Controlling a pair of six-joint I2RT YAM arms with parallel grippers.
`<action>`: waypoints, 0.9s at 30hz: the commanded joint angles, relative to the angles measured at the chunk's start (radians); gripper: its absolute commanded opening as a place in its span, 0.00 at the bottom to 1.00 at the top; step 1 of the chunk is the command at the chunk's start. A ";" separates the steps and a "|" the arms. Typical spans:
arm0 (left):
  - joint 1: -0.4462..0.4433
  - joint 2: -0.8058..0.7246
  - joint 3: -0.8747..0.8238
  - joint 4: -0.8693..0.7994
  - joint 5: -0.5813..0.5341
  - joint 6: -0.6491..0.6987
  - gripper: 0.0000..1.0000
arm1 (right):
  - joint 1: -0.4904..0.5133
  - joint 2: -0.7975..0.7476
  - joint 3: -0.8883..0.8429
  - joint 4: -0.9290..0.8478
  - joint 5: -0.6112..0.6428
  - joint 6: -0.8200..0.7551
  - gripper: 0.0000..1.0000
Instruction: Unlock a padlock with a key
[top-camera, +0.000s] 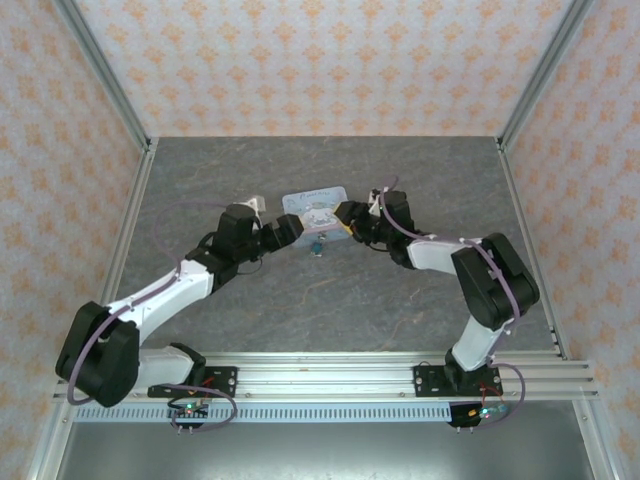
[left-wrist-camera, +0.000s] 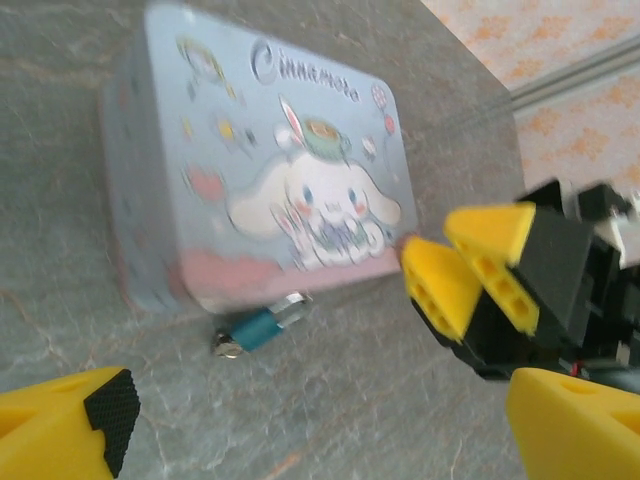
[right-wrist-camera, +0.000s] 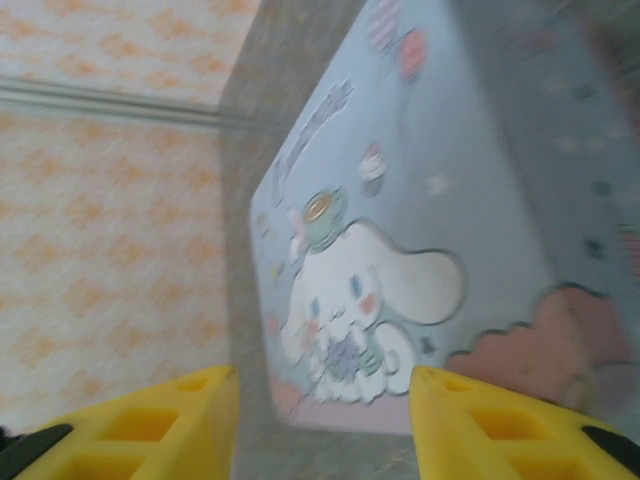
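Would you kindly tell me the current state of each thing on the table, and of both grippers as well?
Tin box: lid shut, lying flat on the table.
Padlock: lying on its side beside the tin box, held by nothing; too blurred to tell whether it is locked.
Left gripper: wide open, empty.
Right gripper: half open, the tin box's edge seen in the gap.

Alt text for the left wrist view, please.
A small teal padlock lies on the grey table beside a pale blue Cinnamoroll tin box. The yellow-tipped right gripper is by the tin's right corner; the left gripper frames the bottom edge, jaws wide open.
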 joint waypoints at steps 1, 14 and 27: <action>0.040 0.069 0.125 -0.105 -0.028 0.025 0.95 | 0.007 -0.089 0.000 -0.247 0.021 -0.146 0.48; 0.092 0.332 0.482 -0.314 -0.017 0.132 0.98 | 0.130 -0.041 -0.213 -0.024 0.118 -0.133 0.51; 0.117 0.375 0.474 -0.272 0.039 0.114 0.98 | 0.200 0.125 -0.161 0.127 0.215 -0.186 0.52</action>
